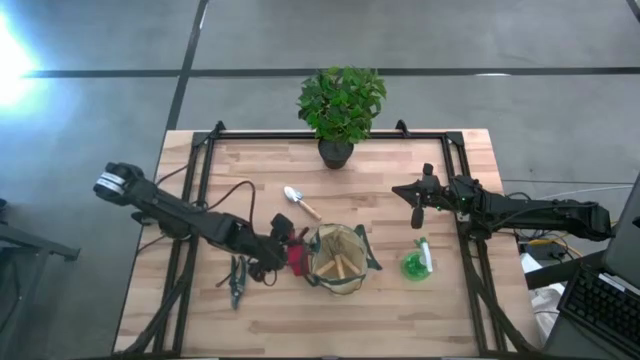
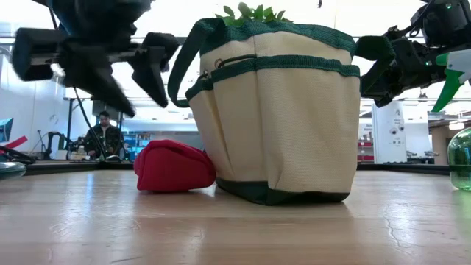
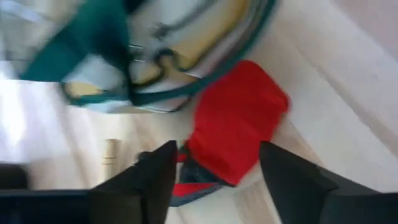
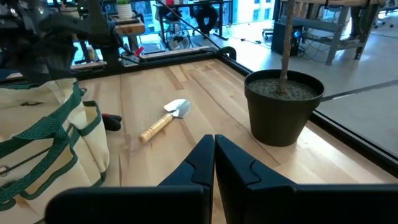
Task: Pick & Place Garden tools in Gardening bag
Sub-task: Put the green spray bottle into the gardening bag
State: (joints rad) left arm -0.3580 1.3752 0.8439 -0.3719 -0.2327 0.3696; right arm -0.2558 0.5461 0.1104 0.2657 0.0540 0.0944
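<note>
Bag (image 2: pixel 276 110) up close on the tabletop (image 1: pixel 380 310), wooden handles poking out inside, red glove (image 2: pixel 173 166) touching its side. Left gripper (image 3: pixel 214 168) hovers over the glove, jaws spread wide. Right gripper (image 4: pixel 214 152) waits near the plant pot (image 4: pixel 283 106), jaws pressed together. Trowel (image 1: pixel 300 202), pruners (image 1: pixel 237 282) and spray bottle (image 1: pixel 417 262) lie outside.

Wooden table (image 1: pixel 270 320): bag (image 1: pixel 337 262), red glove (image 1: pixel 297 258), trowel (image 1: pixel 300 202), spray bottle (image 1: pixel 417 262), plant pot (image 1: pixel 336 152), probably pruners (image 1: pixel 236 280).

A potted leafy plant (image 1: pixel 341 105) in a black pot (image 4: pixel 283 106) is standing at the far edge of the wooden table (image 1: pixel 250 320). Beyond the table, a person (image 2: pixel 104 136) is sitting in the background room.
</note>
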